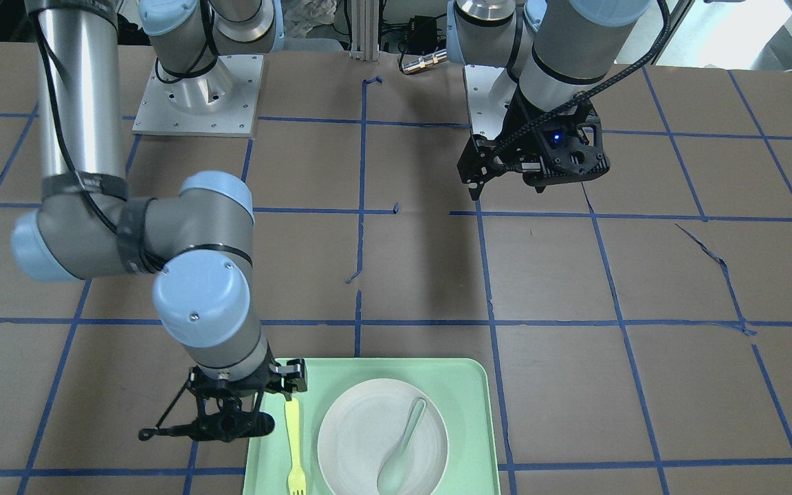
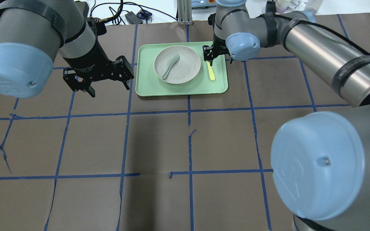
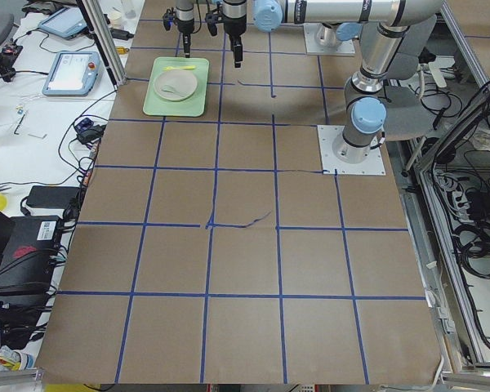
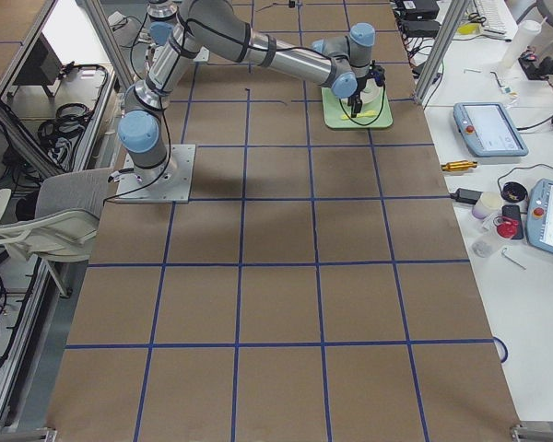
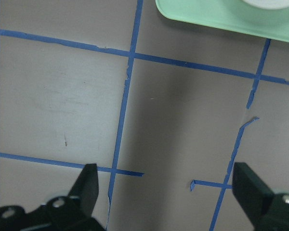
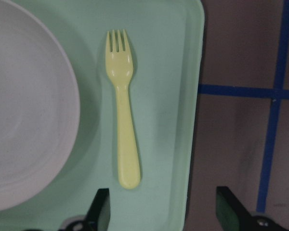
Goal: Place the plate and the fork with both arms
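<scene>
Hovering over a small pale-yellow plastic fork (image 6: 123,110)

The fork lies on the rectangular mint-green tray (image 2: 181,88), upper centre of the overhead view, just right of the round off-white plate (image 2: 185,72). The right gripper (image 6: 166,211) hangs above its handle end, jaws spread, empty. The left gripper (image 5: 167,192), upper left, is likewise spread.

The right pincer (image 4: 355,109) hangs over the green tray (image 4: 383,119).

The small pale-yellow plastic fork (image 6: 123,110) looks smooth and faintly glossy; the round off-white plate (image 6: 29,125) matt; the brown paper-covered desk (image 2: 159,144) dull, creased.
</scene>
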Controlling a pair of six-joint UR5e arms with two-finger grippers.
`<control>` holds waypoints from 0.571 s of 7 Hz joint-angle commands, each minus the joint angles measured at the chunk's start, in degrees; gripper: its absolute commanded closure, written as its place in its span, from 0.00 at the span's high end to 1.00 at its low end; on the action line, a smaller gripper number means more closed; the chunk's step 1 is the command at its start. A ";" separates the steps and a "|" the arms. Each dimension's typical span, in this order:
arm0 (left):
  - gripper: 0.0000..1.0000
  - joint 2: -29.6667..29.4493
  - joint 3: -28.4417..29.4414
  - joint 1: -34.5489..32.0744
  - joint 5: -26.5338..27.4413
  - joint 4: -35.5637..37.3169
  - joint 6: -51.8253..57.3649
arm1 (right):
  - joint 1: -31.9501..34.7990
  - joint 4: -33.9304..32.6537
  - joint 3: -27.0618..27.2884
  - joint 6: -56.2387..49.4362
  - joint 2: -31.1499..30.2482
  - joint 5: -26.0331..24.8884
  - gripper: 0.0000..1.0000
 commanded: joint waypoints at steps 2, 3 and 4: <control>1.00 0.06 0.01 0.00 0.07 -0.56 -0.09 | -1.57 14.40 3.20 -0.34 -19.85 0.56 1.00; 1.00 0.06 0.10 0.00 0.16 -0.65 -0.09 | -1.83 14.24 9.05 -0.24 -25.57 0.57 1.00; 1.00 -0.02 0.10 0.00 0.16 -0.65 -0.09 | -2.00 11.19 15.98 -0.85 -31.11 -0.57 1.00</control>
